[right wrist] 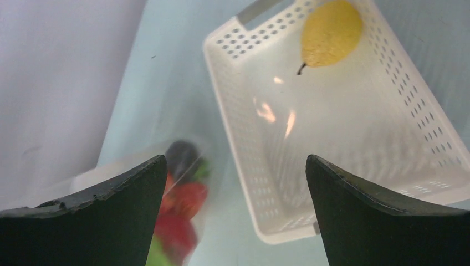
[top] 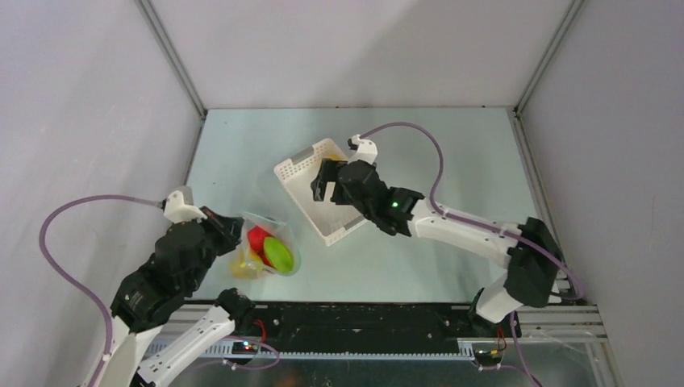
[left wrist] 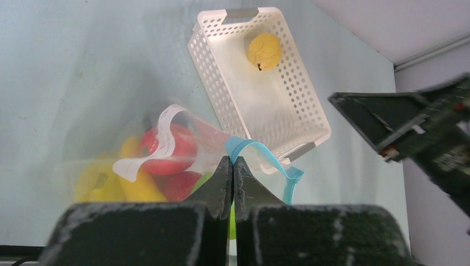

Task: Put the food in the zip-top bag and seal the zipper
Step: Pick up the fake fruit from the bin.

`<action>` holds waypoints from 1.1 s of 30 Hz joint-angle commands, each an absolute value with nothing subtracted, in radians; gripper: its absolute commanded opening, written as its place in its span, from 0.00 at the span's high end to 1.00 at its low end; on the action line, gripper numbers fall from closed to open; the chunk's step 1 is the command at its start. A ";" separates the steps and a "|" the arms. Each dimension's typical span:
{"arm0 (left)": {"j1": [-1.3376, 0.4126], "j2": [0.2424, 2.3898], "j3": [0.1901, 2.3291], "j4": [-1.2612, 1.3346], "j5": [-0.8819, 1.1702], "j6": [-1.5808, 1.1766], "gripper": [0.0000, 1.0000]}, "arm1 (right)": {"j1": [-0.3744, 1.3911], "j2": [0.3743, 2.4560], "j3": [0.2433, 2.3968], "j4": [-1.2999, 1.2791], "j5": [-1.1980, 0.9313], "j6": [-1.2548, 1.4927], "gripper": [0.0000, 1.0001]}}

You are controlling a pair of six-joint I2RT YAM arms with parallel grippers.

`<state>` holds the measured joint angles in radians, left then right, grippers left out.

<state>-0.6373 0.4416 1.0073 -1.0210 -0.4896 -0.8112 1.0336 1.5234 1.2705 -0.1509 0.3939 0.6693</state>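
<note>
The clear zip-top bag [top: 266, 246] lies left of centre with red [top: 257, 239], green [top: 279, 253] and yellow food inside. My left gripper [left wrist: 233, 162] is shut on the bag's mouth edge by the light-blue zipper [left wrist: 260, 158], which curls open; the white label patch [left wrist: 161, 145] shows on the bag. One yellow pear [left wrist: 264, 50] lies in the white slotted basket [left wrist: 310, 119]; it also shows in the right wrist view [right wrist: 331, 33]. My right gripper [right wrist: 235, 166] is open and empty above the basket [right wrist: 244, 138], with the bag's food [right wrist: 183, 205] seen at its left.
The white basket [top: 300, 179] stands tilted at the table's centre, right of the bag. The right arm [top: 452, 226] reaches over it from the right. Grey walls enclose the table on the left, back and right.
</note>
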 commanded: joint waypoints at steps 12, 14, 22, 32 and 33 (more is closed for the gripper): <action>-0.641 0.417 1.060 -1.020 -0.571 -0.773 0.99 | 0.963 1.908 1.573 -0.269 0.589 0.888 0.01; -0.640 0.413 1.054 -1.017 -0.575 -0.770 0.99 | 0.954 1.950 1.595 -0.266 0.586 0.891 0.01; -0.641 0.406 1.046 -1.016 -0.573 -0.760 0.99 | 0.916 2.092 1.699 -0.287 0.607 0.898 0.01; -0.639 0.386 1.036 -1.017 -0.560 -0.752 0.99 | 0.878 2.206 1.790 -0.288 0.582 0.913 0.01; -0.639 0.387 1.036 -1.018 -0.561 -0.752 0.99 | 0.876 2.221 1.799 -0.291 0.580 0.914 0.00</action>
